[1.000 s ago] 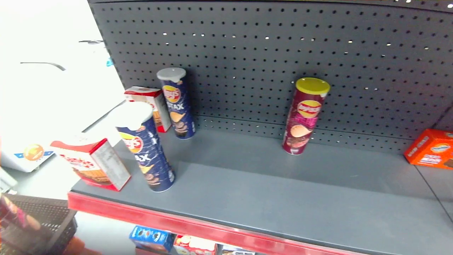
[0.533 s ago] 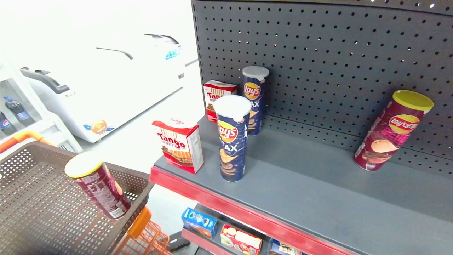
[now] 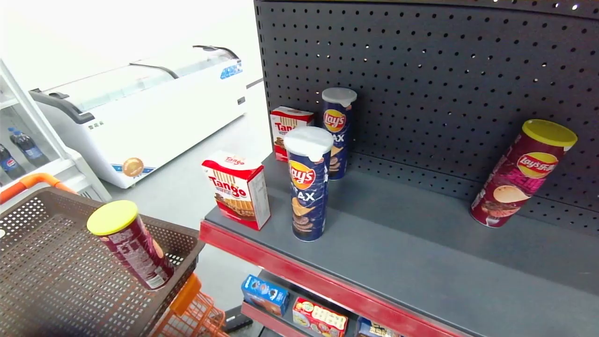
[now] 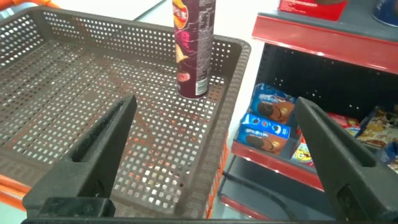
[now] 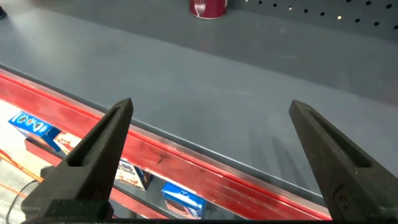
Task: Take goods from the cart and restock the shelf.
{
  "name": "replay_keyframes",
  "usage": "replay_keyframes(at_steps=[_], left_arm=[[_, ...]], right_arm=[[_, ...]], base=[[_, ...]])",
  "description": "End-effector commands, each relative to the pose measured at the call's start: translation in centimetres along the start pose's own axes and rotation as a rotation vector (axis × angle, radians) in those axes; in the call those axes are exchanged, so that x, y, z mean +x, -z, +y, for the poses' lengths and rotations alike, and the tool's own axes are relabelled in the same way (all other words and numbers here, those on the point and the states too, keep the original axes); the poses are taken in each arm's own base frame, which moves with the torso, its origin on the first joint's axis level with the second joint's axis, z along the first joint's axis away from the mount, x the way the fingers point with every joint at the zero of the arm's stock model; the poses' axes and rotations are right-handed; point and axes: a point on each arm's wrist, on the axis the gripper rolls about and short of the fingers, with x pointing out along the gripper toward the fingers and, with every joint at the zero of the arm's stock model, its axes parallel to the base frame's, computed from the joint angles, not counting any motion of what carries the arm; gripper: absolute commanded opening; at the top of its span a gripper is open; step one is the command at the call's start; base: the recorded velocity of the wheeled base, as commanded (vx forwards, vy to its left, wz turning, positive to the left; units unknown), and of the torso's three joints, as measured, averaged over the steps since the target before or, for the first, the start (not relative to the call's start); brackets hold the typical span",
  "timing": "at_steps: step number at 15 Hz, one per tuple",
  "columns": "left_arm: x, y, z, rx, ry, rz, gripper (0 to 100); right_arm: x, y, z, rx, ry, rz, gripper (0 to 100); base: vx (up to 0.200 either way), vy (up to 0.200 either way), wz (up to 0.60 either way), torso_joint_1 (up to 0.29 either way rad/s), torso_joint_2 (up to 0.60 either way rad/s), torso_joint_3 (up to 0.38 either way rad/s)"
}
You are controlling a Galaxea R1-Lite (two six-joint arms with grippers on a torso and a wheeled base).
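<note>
1. Landmark: the shelf (image 3: pixel 421 252), a grey deck with a red front lip and a perforated back panel (image 3: pixel 421 70).
2. At the shelf's left end there are two rows. The front wafer box (image 3: pixel 238 189) and the front blue can (image 3: pixel 306 187) stand near the lip. The rear wafer box (image 3: pixel 285 128) and the rear blue can (image 3: pixel 338 133) stand by the back panel.
3. Toward the shelf's right, a shelved maroon can (image 3: pixel 519 175) stands at the back panel, well apart from the blue cans. The deck between them is bare.
4. Below the shelf's lip, small snack boxes (image 3: pixel 264 295) sit on a lower tier. A white chest freezer (image 3: pixel 140 117) stands beyond the shelf's left end.
5. Task item: the maroon can (image 3: pixel 131 245) with a yellow lid stands in the cart basket (image 3: pixel 47 262), left of the shelf and lower than its deck. It is close to the basket wall nearest the shelf.
6. Change: compared with 1.0 s ago the whole head view has swung left (camera motion, not the goods). Since 0.5 s ago nothing has shifted.
7. The left gripper (image 4: pixel 214 109) hangs over the basket with its fingers spread wide and empty, short of the maroon can.
8. The right gripper (image 5: pixel 211 107) hangs just off the shelf's lip, fingers spread wide, holding nothing.
</note>
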Motion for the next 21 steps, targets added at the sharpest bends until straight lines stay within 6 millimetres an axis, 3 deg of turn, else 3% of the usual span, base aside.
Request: replay_keyframes(at_steps=[1, 5, 6, 8, 9, 13, 16, 19, 21], left_arm=[[0.0, 0.0, 0.0, 0.004, 0.011, 0.001, 100], [0.0, 0.0, 0.0, 0.004, 0.017, 0.001, 100], [-0.7, -2.0, 0.0, 0.02, 0.017, -0.055, 100], [-0.5, -4.9, 0.0, 0.037, -0.026, 0.044, 100], [0.3, -6.5, 0.0, 0.048, -0.047, 0.119, 100], [3.7, -7.4, 0.2, 0.161, -0.186, 0.326, 100], [6.3, -8.1, 0.2, 0.18, -0.193, 0.443, 100], [11.1, -9.7, -0.3, 0.182, -0.143, 0.465, 100], [13.3, -9.4, -0.8, 0.156, -0.118, 0.471, 100]], right_arm=[[0.0, 0.0, 0.0, 0.0, 0.0, 0.0, 100], [0.0, 0.0, 0.0, 0.0, 0.0, 0.0, 100], [0.0, 0.0, 0.0, 0.0, 0.0, 0.0, 100], [0.0, 0.0, 0.0, 0.0, 0.0, 0.0, 100], [0.0, 0.0, 0.0, 0.0, 0.0, 0.0, 100], [0.0, 0.0, 0.0, 0.0, 0.0, 0.0, 100], [0.0, 0.0, 0.0, 0.0, 0.0, 0.0, 100], [0.0, 0.0, 0.0, 0.0, 0.0, 0.0, 100], [0.0, 0.0, 0.0, 0.0, 0.0, 0.0, 100]], base=[[0.0, 0.0, 0.0, 0.0, 0.0, 0.0], [0.0, 0.0, 0.0, 0.0, 0.0, 0.0], [0.0, 0.0, 0.0, 0.0, 0.0, 0.0], [0.0, 0.0, 0.0, 0.0, 0.0, 0.0], [0.0, 0.0, 0.0, 0.0, 0.0, 0.0], [0.0, 0.0, 0.0, 0.0, 0.0, 0.0], [0.0, 0.0, 0.0, 0.0, 0.0, 0.0], [0.0, 0.0, 0.0, 0.0, 0.0, 0.0], [0.0, 0.0, 0.0, 0.0, 0.0, 0.0]])
